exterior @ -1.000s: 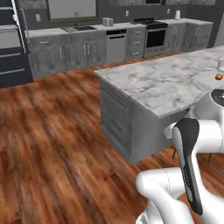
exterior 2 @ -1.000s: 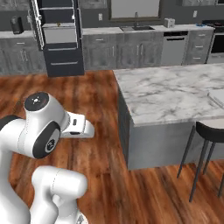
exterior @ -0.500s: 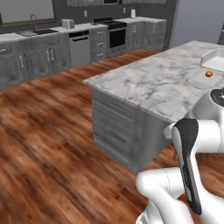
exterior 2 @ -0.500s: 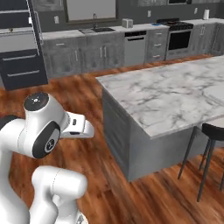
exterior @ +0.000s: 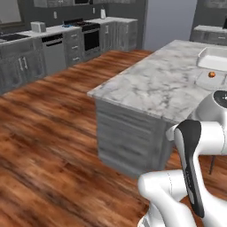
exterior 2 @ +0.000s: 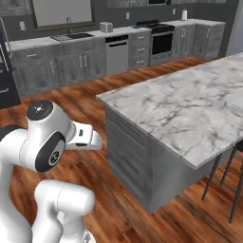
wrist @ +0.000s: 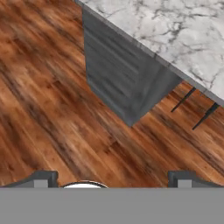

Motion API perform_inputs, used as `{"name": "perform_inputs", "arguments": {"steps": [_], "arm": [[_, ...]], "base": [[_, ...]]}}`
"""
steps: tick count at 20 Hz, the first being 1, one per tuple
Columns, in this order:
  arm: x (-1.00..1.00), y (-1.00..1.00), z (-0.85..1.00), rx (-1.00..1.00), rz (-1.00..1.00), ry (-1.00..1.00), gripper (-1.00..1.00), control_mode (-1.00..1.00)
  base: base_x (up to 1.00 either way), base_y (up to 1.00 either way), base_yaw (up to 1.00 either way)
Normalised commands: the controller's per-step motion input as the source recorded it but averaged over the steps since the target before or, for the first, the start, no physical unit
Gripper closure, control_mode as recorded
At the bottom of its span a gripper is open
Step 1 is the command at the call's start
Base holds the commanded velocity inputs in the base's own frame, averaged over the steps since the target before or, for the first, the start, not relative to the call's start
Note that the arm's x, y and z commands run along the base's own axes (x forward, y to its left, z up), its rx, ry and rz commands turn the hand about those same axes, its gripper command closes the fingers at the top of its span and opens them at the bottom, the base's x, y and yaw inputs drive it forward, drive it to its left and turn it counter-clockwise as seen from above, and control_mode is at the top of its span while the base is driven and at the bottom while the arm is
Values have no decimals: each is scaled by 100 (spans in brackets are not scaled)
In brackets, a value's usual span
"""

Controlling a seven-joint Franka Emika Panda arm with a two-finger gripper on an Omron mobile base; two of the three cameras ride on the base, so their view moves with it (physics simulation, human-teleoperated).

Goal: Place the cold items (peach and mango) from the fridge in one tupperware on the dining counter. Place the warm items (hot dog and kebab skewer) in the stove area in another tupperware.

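Note:
On the far right of the marble dining counter (exterior: 168,84) stands a white tupperware (exterior: 213,57). Just in front of it lies a second, shallower tupperware (exterior: 202,82) with a small orange round fruit (exterior: 212,74) in it; whether that is the peach or the mango I cannot tell. The hot dog and kebab skewer are out of view. The stove (exterior: 88,33) stands against the back wall, also the stove (exterior 2: 159,35). My gripper (wrist: 112,179) hangs open over the wooden floor, empty, short of the counter's corner (wrist: 131,118).
The grey counter base (exterior 2: 137,161) stands close ahead of the arm. Dark stool legs (exterior 2: 220,175) stand at its right side, also stool legs (wrist: 192,105). Grey cabinets with a sink (exterior 2: 71,35) and dishwasher (exterior 2: 116,52) line the back wall. Wooden floor (exterior: 44,133) stretches left.
The whole picture has shifted: the base has moved, so the counter looms nearer and the back cabinets have slid left. The tupperware has come further into view. The gripper stays open.

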Motion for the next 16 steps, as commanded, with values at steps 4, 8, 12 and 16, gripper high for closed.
{"name": "perform_inputs", "arguments": {"steps": [4, 8, 12, 16], "arm": [[0, 0, 0, 0, 0, 0, -100, 100], [0, 0, 0, 0, 0, 0, -100, 100], [0, 0, 0, 0, 0, 0, -100, 100], [0, 0, 0, 0, 0, 0, -100, 100]], "base": [[32, 100, -36], [10, 100, -30], [4, 100, -8], [29, 100, 9]]}}
